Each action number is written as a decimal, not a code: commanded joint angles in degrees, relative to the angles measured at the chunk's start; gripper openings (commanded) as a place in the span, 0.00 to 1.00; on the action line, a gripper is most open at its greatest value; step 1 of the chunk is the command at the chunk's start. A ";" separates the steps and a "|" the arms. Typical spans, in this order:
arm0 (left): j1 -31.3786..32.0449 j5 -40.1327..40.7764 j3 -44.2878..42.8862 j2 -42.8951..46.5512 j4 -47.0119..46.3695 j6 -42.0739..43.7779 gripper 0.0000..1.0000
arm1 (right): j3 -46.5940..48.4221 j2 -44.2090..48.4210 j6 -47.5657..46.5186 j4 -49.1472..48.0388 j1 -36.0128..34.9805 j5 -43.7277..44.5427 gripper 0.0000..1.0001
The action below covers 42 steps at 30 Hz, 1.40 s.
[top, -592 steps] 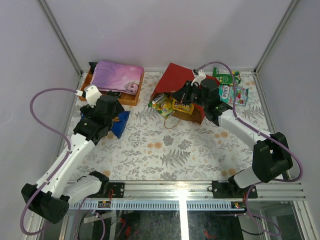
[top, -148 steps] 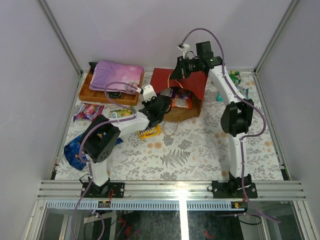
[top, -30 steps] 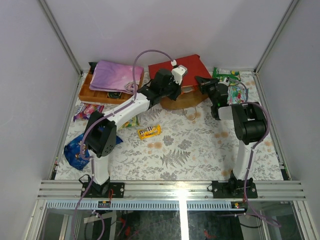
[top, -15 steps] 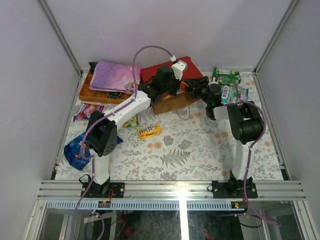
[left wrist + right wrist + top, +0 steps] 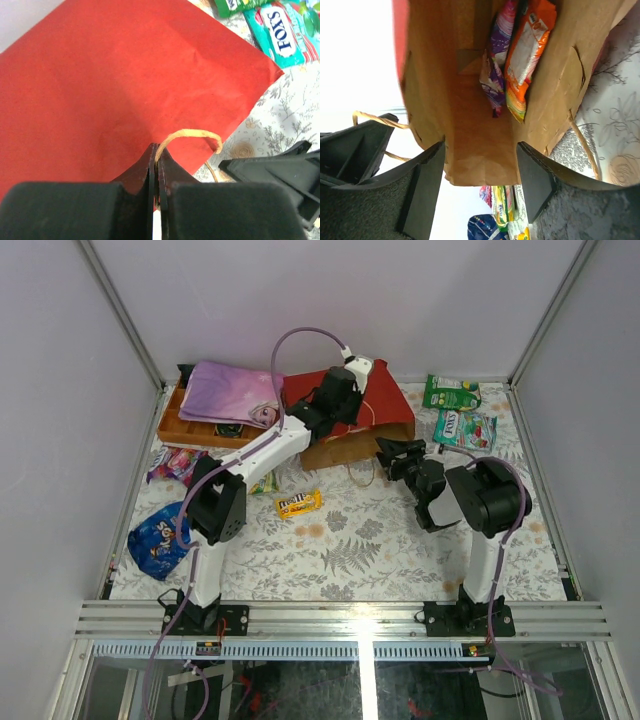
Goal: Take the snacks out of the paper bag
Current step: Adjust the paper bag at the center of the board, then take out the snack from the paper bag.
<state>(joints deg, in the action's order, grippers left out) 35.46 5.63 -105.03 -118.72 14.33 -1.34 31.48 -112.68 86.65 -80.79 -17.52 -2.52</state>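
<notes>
— Floral cloth is covering the table, and pale walls are closing it in. What is lying around?

— Reading the top view as a clock, a tray is sitting at ten with a pink cloth on it. A purple packet and a blue bag are lying between eight and nine. A yellow packet is lying just left of centre. A green packet and a Fox's pack are lying near two.

— And the paper bag?

— The paper bag is lying on its side at twelve, red face up, mouth facing roughly six. Inside, an orange packet and a purple pack are resting side by side against the brown wall.

— Is anything getting in the way?

— The left arm is reaching over the bag's top and covering part of it. A loose handle is lying on the cloth just beside the right gripper.

— What are the fingers doing?

— The left gripper is pinching the other handle, with its fingers pressing together on the cord. The right gripper's fingers are standing wide apart at the bag's mouth, gripping nothing.
</notes>
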 commanded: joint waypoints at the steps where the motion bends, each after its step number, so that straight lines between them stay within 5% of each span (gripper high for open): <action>1: -1.04 3.44 -2.57 0.45 -0.84 -3.00 0.00 | 3.46 -3.88 3.21 -7.59 -2.16 3.00 0.67; 14: -1.32 2.96 -4.42 2.18 -0.80 -3.14 0.00 | 23.12 -12.68 9.56 13.53 -7.30 7.11 0.64; 35: -2.33 -0.04 -4.93 3.60 -0.49 -3.29 0.00 | 38.59 -20.69 10.04 36.25 -7.94 13.52 0.52; 37: -2.33 0.12 -4.55 3.87 -0.53 -3.13 0.00 | 40.08 -21.26 9.85 37.08 -7.93 14.06 0.44; 42: -2.42 0.24 -4.12 3.97 -0.68 -2.94 0.00 | 39.79 -20.91 8.96 35.88 -8.11 14.10 0.06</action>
<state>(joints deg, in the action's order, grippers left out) 33.63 6.17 -109.03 -117.69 14.35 -4.69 70.46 -133.80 96.51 -46.92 -25.02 8.97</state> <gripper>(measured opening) 0.001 0.144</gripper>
